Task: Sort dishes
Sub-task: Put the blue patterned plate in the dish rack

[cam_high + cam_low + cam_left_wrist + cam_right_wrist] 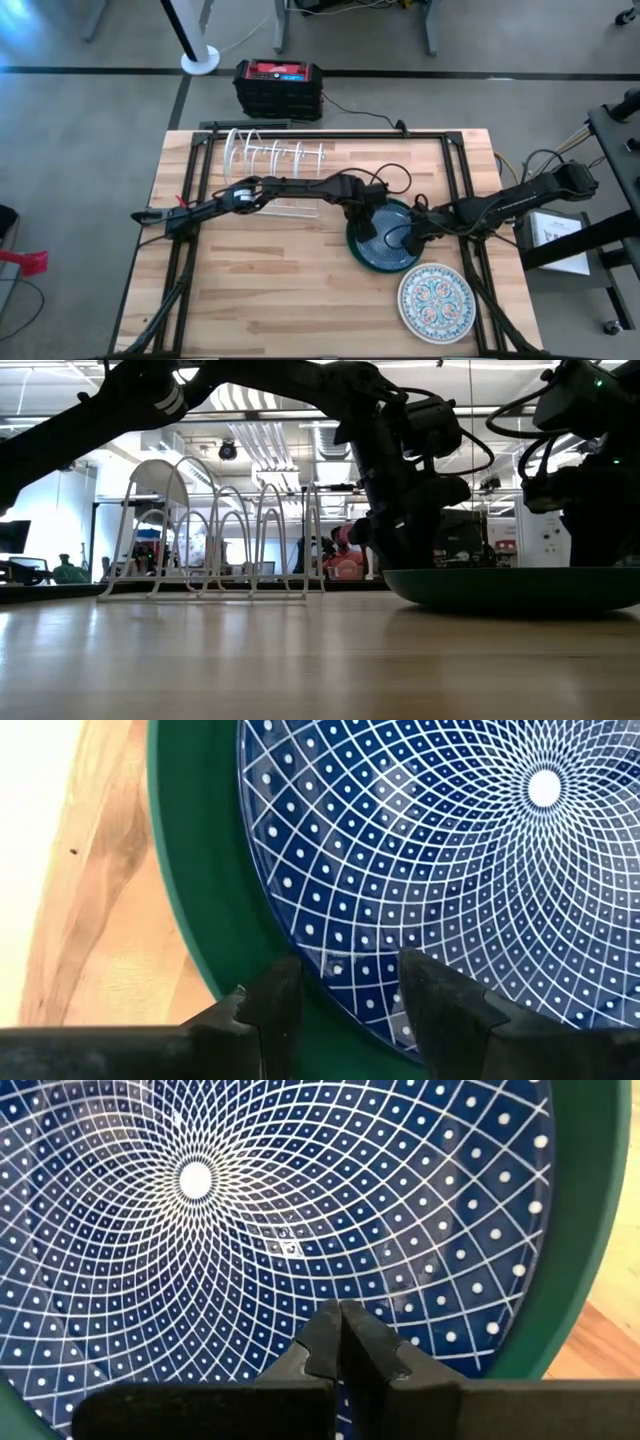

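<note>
A blue plate with a white net pattern point(388, 250) lies inside a plain green plate point(200, 870) at the table's centre right. My left gripper point(350, 965) is open and points steeply down at the blue plate's left rim, one finger over the green plate and one over the blue plate. My right gripper point(340, 1312) is shut and points down over the blue plate's right half, between its middle and its rim. A white plate with a colourful floral pattern point(435, 300) lies flat near the table's near right corner. My left gripper has the blue plate's rim point(335, 960) between its open fingers, coming from above; I cannot tell whether either finger touches it. My right gripper's shut fingertips point(325, 1330) stand close over the blue plate's patterned face point(300, 1250); I cannot tell whether they touch it.
A white wire rack point(275, 160) stands at the table's far left, behind my left arm. A black and red box point(278, 85) sits on the floor beyond the far edge. Bare wood lies along the table's near left.
</note>
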`<state>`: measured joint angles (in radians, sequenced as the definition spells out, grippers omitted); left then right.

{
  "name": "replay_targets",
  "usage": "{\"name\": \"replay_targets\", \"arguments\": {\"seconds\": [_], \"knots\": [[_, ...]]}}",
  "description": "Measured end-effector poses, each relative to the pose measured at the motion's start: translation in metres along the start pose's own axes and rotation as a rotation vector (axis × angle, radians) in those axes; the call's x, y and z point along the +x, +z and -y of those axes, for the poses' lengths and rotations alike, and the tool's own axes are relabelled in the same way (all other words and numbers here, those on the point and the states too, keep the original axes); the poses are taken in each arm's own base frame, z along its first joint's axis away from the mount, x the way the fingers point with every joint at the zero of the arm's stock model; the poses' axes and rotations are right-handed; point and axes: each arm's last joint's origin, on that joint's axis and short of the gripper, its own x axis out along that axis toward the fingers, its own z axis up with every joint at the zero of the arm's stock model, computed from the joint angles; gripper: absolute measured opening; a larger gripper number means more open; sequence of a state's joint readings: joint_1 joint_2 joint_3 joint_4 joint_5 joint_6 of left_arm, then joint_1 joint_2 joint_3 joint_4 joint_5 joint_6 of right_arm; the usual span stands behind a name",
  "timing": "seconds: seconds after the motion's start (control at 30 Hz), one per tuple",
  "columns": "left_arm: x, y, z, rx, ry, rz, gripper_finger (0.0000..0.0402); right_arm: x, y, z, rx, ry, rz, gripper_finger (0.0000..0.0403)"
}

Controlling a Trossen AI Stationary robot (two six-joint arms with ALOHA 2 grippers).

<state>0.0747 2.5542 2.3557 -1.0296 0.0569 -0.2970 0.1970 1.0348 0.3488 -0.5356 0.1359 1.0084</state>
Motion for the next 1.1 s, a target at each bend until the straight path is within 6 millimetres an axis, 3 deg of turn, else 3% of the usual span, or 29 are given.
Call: {"name": "replay_targets", "arguments": {"seconds": [1.1], "knots": [[-0.0098, 0.0064, -0.0071, -0.007, -0.052, 0.03, 0.0155, 0.0025, 0.0021, 0.0025, 0.003, -0.054, 0.106, 0.0]]}}
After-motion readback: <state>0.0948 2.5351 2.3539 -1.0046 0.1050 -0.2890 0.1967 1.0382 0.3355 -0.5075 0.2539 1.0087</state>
